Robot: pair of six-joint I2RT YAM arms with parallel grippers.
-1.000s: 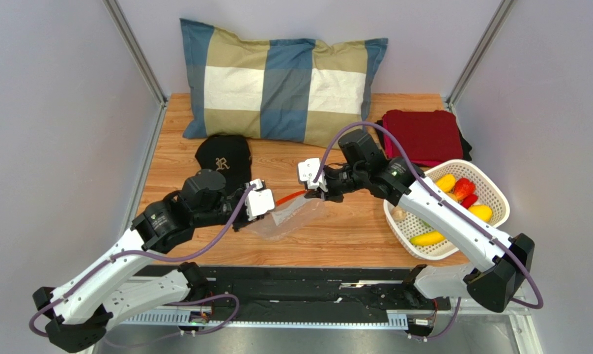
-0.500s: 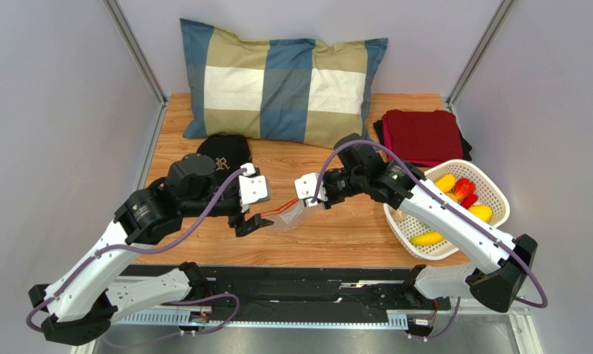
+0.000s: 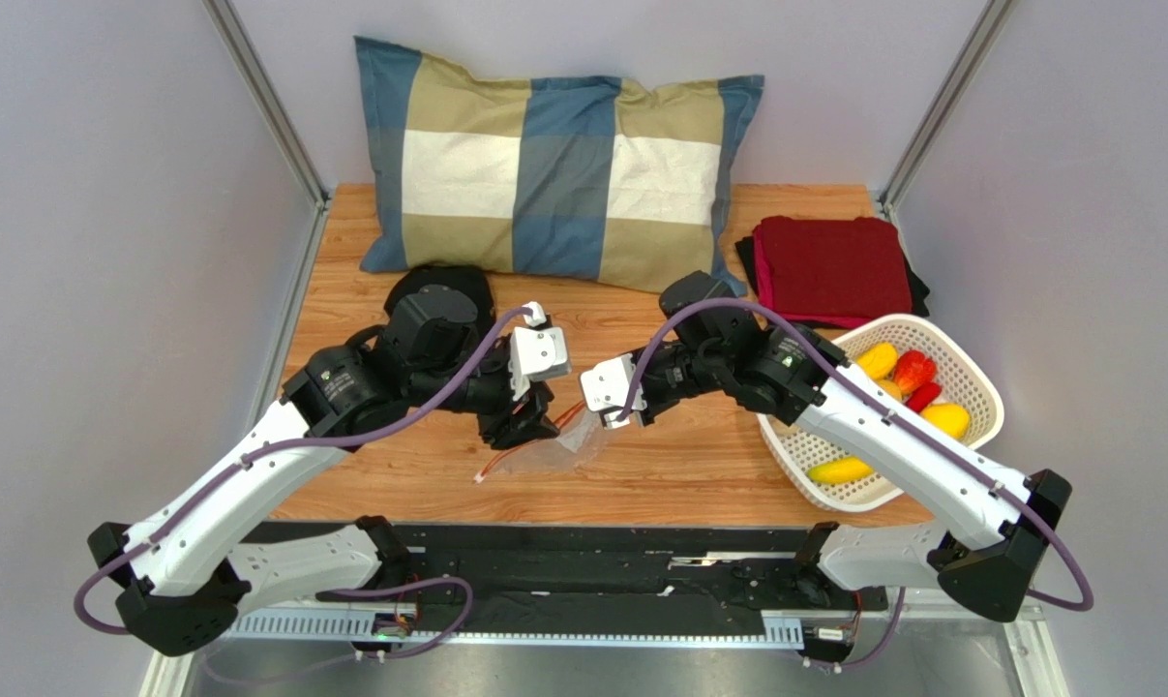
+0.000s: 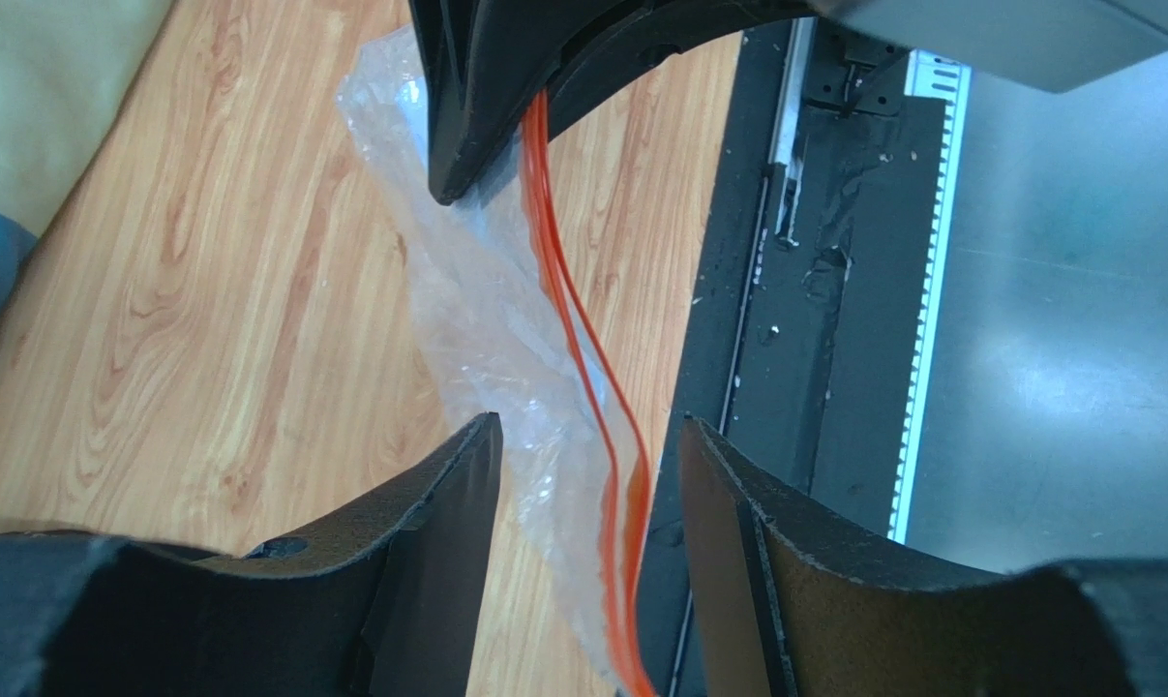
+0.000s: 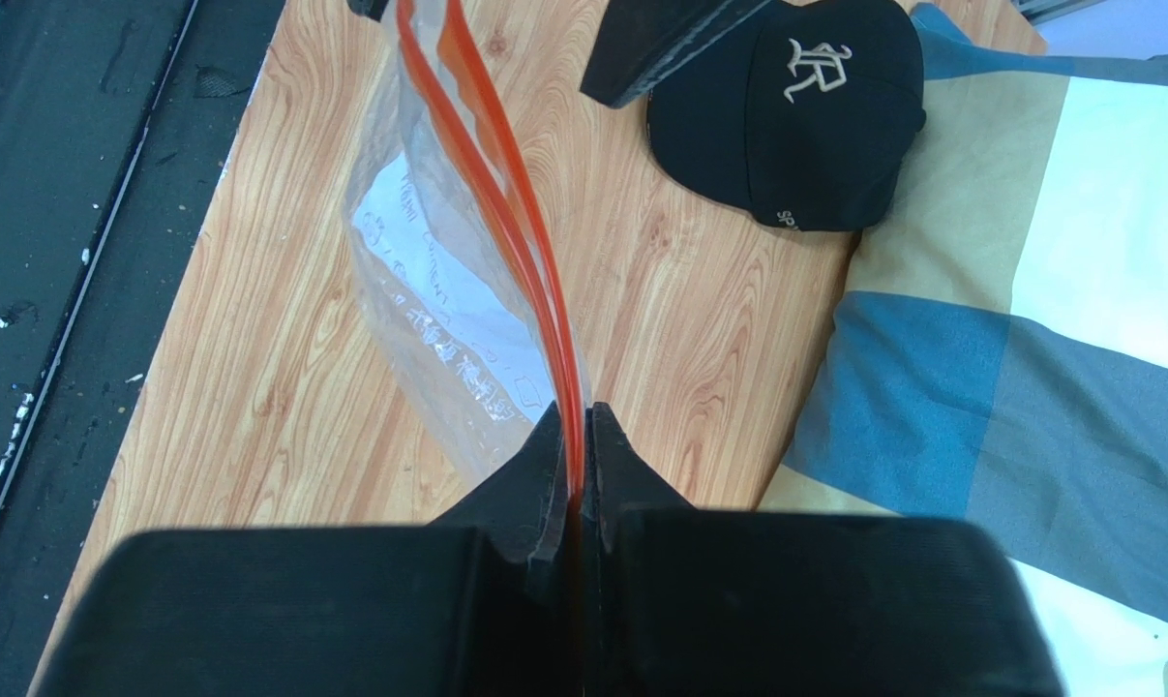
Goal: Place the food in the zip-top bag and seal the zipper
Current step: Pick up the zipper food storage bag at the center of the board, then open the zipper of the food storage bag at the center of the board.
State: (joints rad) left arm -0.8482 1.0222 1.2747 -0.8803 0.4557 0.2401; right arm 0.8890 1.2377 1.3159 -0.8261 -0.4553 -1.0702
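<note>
Clear crinkly plastic bag (image 3: 553, 447) near table's (image 3: 691, 468) front edge. Right gripper (image 5: 575, 436) jaws clamp its orange-red zipper (image 5: 524, 247); left gripper (image 4: 587, 436) jaws gape.

Left pincer (image 4: 587, 443) gapes; right pincer (image 5: 576, 424) pinched tight

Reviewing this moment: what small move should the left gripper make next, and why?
Probably close the left gripper on the orange-red zipper strip of the clear crinkly plastic bag. It stands open around that strip; the right gripper is shut on its other end, so only one end is held.
</note>
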